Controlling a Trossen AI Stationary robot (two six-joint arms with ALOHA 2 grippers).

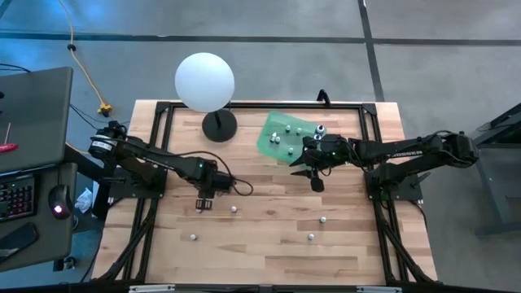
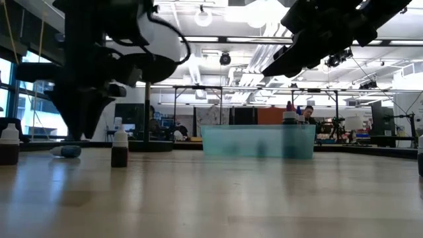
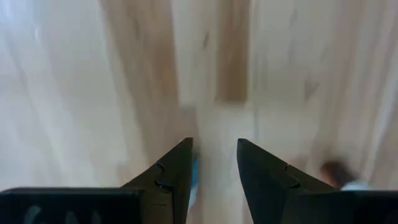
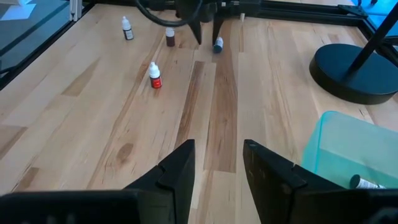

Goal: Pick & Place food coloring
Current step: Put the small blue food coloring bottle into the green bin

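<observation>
Step in hand, as I judge it: left arm on approach to a pick, right arm clear of the bin after a drop.

My left gripper hangs low over the table, fingers pointed down and apart with nothing between them. A fallen blue bottle lies just beside the fingertips; in the left wrist view only a blue sliver shows at the inner edge of one finger. A dark-bodied bottle stands just beside it on the other side.

My right gripper sits near the bin's edge, fingers apart and empty.

Food coloring: several bottles already in the green bin, one visible in its corner. Others are still loose on the table: a red one, a dark one, and white-capped ones nearer the front edge.

Next move calls for shifting the left gripper sideways so the blue bottle lies centred between the fingers, then lowering and closing across its body. It is lying down and may roll, and the standing dark bottle could be knocked.
</observation>
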